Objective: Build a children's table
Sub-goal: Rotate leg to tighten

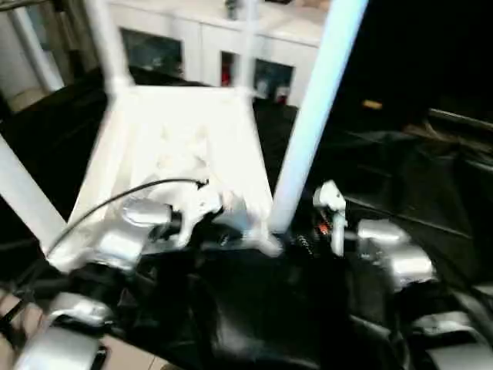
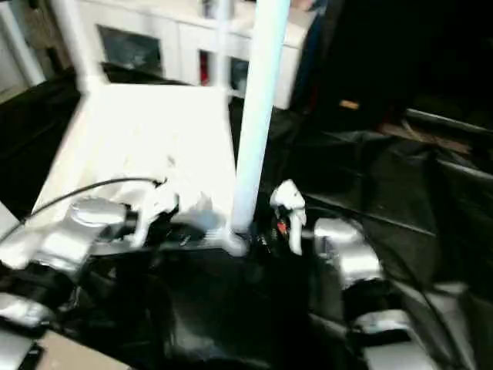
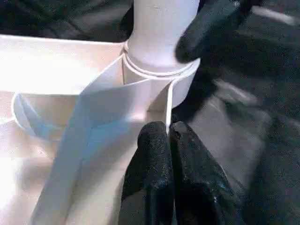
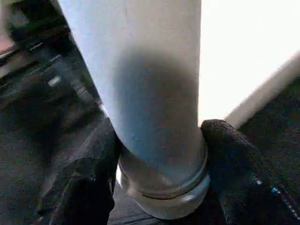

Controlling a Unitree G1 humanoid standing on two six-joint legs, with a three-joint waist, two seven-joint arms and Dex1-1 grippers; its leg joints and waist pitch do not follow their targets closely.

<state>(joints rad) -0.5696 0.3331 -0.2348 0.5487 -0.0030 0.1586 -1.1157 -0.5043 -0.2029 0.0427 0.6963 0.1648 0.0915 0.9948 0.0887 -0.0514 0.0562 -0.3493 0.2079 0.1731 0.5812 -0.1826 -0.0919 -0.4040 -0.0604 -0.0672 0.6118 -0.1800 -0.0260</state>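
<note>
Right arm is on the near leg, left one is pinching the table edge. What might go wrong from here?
1. The leg leans rather than standing straight in its corner socket; pushing now may jam it.
2. The left gripper pinches only a thin rib of the tabletop, so the top may slip or twist.
3. The right gripper holds the leg low down, giving little leverage.

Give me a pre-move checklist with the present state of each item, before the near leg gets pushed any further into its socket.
1. Right gripper jaws around the near leg: ok, a finger on each side.
2. Left gripper shut on the table top's rib beside the corner socket: ok.
3. Near leg entered in the socket: ok.
4. Leg fully seated: cannot tell.
5. Table top upside down on the black cloth: ok.
</note>
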